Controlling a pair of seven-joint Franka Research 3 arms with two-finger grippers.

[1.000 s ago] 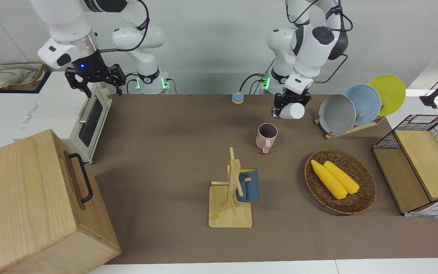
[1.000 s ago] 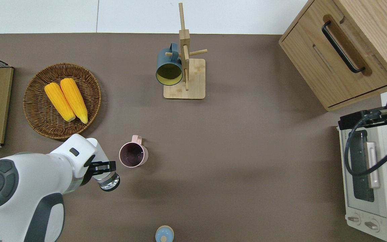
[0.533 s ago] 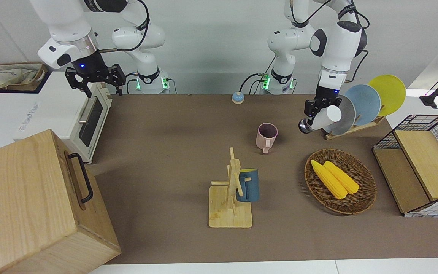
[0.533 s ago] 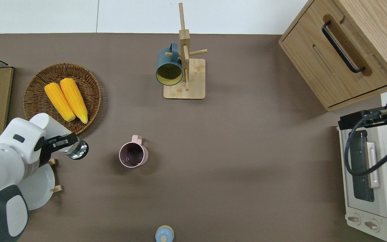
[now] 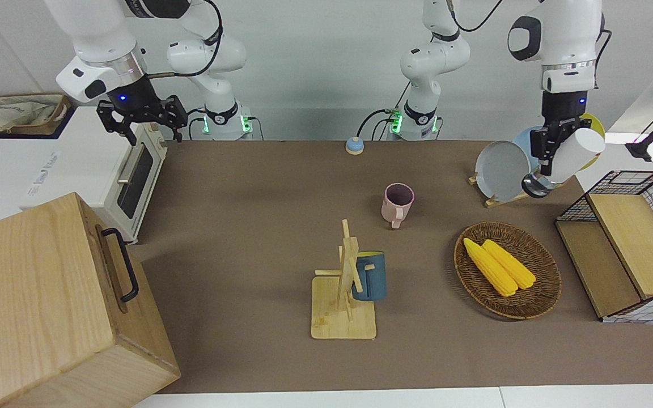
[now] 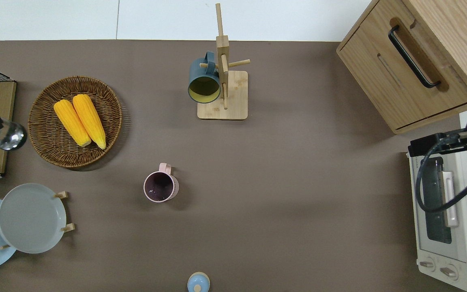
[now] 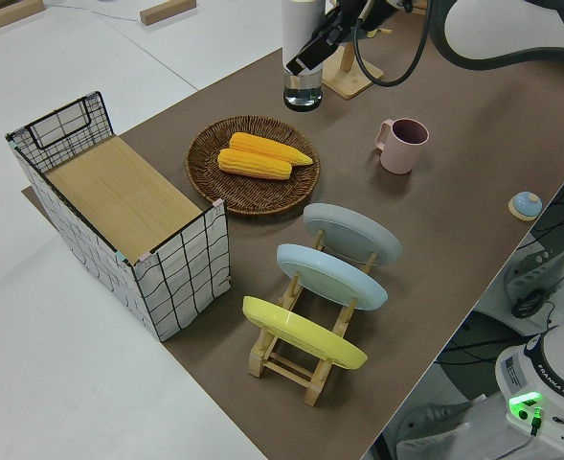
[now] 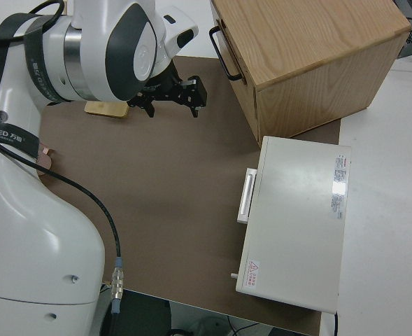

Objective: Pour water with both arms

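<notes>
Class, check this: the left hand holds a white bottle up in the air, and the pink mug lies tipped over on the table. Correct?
Not quite. The left hand does hold the white bottle in the air, but the pink mug stands upright, as the overhead view shows.

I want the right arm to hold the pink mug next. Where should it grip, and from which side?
Grip the pink mug by its rim wall, from above: it stands upright and open, and its handle points away from the robots, so avoid that side.
</notes>
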